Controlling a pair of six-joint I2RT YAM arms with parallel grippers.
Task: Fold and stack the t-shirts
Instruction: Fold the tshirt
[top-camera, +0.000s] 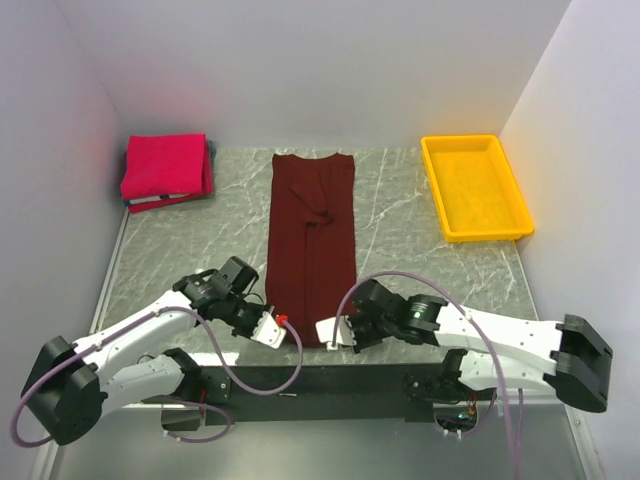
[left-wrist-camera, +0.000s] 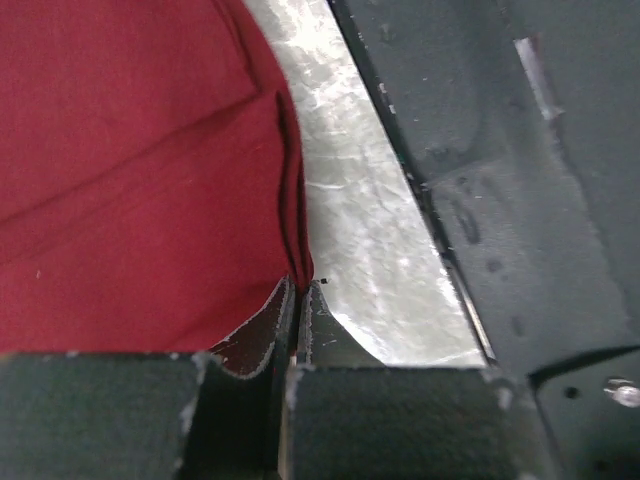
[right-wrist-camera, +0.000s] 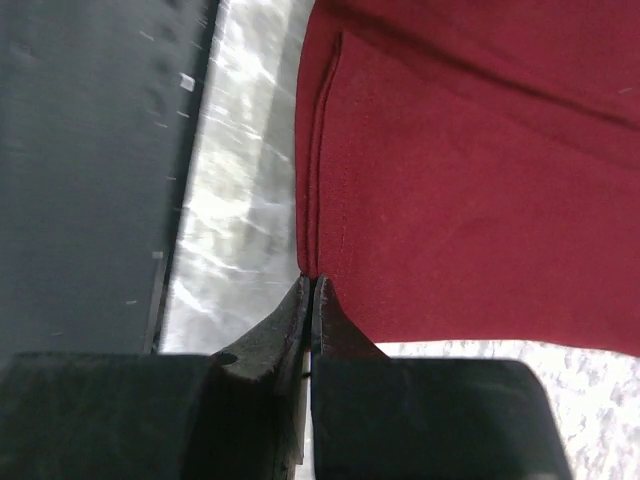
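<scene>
While lying flat on the table (top-camera: 420, 265), folded lengthwise into one long narrow strip: maroon t-shirt (top-camera: 312, 235) (left-wrist-camera: 130, 180) (right-wrist-camera: 480, 180), running from the far side down to the near edge, midway between the two arms. Small crease bunched near mid-length. Left gripper (top-camera: 280, 322) (left-wrist-camera: 303, 285) at the near left corner of the strip, jaws closed tight on the hem, cloth edge pinched at the tips per the left wrist view. Right gripper (top-camera: 328, 335) (right-wrist-camera: 310, 280) at the near right corner, jaws likewise closed on the hem, tips meeting the folded edge per the right wrist view. Both corners slightly above the table. Pinkish-red t-shirt (top-camera: 165, 165) folded in the far left corner, resting on other folded cloth (top-camera: 160, 203), well apart from the strip. Yellow tray (top-camera: 430, 180) in the far right corner, well apart from both grippers.
</scene>
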